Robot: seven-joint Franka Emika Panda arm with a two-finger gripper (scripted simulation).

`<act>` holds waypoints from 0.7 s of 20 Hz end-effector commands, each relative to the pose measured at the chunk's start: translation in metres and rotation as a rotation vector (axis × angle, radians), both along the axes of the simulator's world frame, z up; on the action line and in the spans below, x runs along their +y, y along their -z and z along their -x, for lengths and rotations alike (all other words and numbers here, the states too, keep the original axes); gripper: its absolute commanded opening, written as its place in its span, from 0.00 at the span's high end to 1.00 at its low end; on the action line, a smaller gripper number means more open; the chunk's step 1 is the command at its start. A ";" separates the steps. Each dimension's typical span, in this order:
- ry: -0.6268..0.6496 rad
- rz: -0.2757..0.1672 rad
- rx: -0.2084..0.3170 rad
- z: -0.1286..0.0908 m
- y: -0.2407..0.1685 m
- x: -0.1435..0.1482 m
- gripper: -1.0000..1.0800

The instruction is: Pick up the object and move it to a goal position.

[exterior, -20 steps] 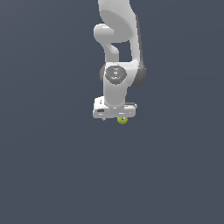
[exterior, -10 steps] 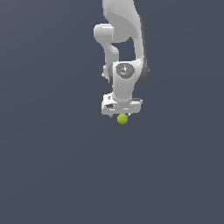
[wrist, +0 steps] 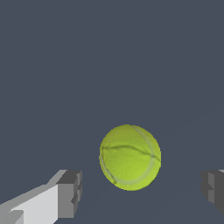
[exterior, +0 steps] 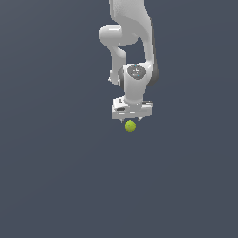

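The object is a small yellow-green ball [exterior: 130, 125] on the dark grey floor. In the exterior view it lies just below the white gripper [exterior: 132, 119] of the arm. In the wrist view the ball [wrist: 130, 157] sits between the two dark grey fingertips [wrist: 70, 192], closer to one than the other, with a gap on each side. The gripper [wrist: 142, 190] is open and touches nothing. The jaws stand far wider than the ball.
The plain dark grey floor [exterior: 56, 176] fills the scene. The white arm [exterior: 132, 51] reaches down from the exterior view's top. No other object shows.
The wrist has turned and the gripper has shifted slightly towards the exterior view's right. The ball now shows fully below the gripper instead of partly behind it.
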State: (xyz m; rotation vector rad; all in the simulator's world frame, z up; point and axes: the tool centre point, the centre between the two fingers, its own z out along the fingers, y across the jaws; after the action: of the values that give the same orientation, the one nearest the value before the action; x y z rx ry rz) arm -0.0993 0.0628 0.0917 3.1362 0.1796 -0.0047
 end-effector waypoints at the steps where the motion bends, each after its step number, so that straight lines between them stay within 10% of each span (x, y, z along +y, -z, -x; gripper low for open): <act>1: -0.001 0.000 -0.003 0.002 0.001 0.001 0.04; 14: -0.001 0.000 -0.002 0.002 0.038 0.001 0.04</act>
State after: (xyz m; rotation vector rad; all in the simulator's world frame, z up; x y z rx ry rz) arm -0.1015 0.0635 0.0606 3.1364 0.1812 -0.0018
